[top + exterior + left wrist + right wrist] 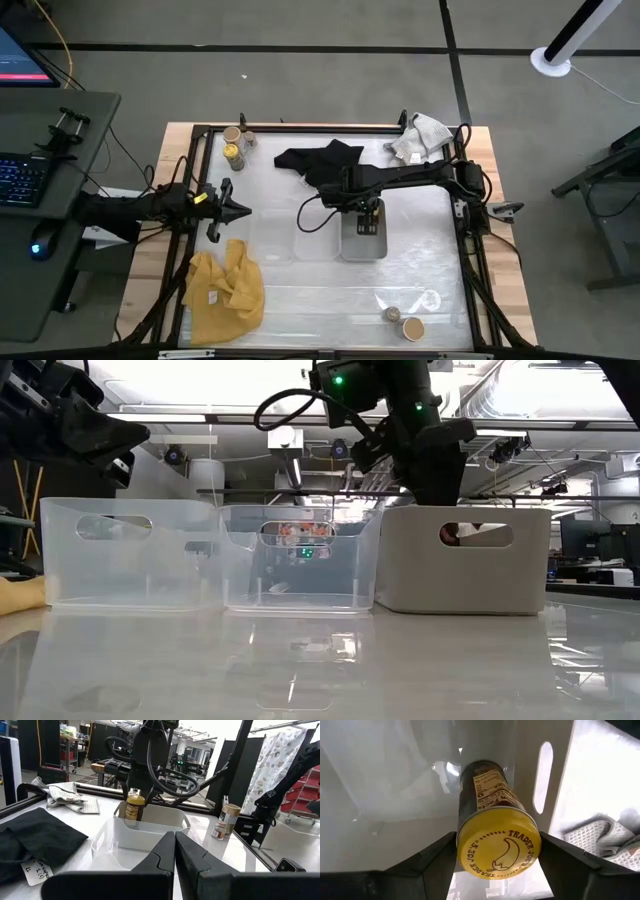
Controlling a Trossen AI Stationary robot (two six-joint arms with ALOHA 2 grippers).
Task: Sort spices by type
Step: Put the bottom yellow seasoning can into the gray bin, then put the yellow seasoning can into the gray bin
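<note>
In the high view you see the right gripper (368, 218) over the grey tray (363, 248), which stands right of the two clear trays in the middle of the table, while the left gripper (232, 208) waits at the left side, just beside the clear tray (268, 236). Two jars (233, 153) and a tan-topped one (232, 134) stand at the far left corner, and two more jars (412, 327) stand near the front edge at the right; they are well apart from the trays, so no risk comes from them now. In the low view the right arm comes down behind the grey tray's near wall (466, 573), and you cannot see the jar there; if the arm drifts sideways, it can push this light tray out of the row. In the left wrist view the yellow-topped jar (134, 806) hangs upright above the grey tray (151, 813), and the left fingers (165, 857) lie together, holding nothing. In the right wrist view the fingers (440, 857) are clamped on the yellow cap (498, 851), not on the body. This is my main worry: the cap is smooth and round, so the jar can slip or turn, and if you release it too high it can fall on its side, roll, or hit the tray wall (559, 775) that stands close to it.
</note>
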